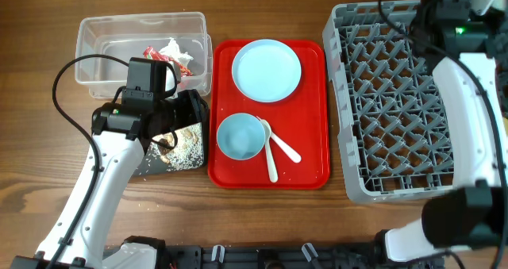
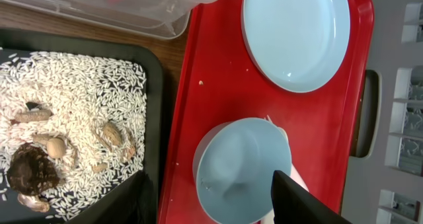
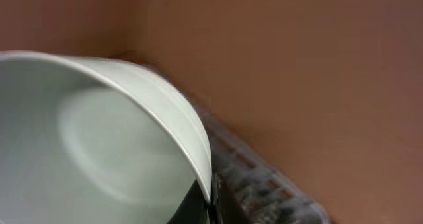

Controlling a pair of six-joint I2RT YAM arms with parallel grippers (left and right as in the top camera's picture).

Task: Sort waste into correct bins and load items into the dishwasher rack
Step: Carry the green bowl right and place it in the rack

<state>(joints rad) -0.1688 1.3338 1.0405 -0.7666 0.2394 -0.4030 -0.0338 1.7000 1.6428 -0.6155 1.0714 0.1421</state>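
Observation:
My left gripper [image 1: 190, 114] [image 2: 218, 201] is open and empty, hovering over the seam between the black tray [image 1: 159, 167] [image 2: 155, 118] and the red serving tray, its fingers just left of the pale blue bowl [image 1: 240, 136] [image 2: 238, 164]. The black tray holds rice and brown scraps [image 1: 186, 138] [image 2: 73, 131]. The clear tub [image 1: 87, 39] [image 2: 132, 6] holds the red wrapper [image 1: 159, 53] and white tissue [image 1: 176, 51]. The pale blue plate [image 1: 267, 69] [image 2: 297, 32], a spoon [image 1: 282, 146] and a fork [image 1: 271, 162] lie on the red tray. My right gripper [image 3: 208, 201] pinches the mint green bowl's [image 3: 99, 138] rim. The yellow cup is out of view.
The red serving tray [image 1: 309, 142] [image 2: 205, 98] sits mid-table between the bins and the grey dishwasher rack [image 1: 397, 102] [image 2: 403, 118]. My right arm [image 1: 468, 78] reaches over the rack's right side and leaves the overhead view at the top right corner. A cable loops left of my left arm.

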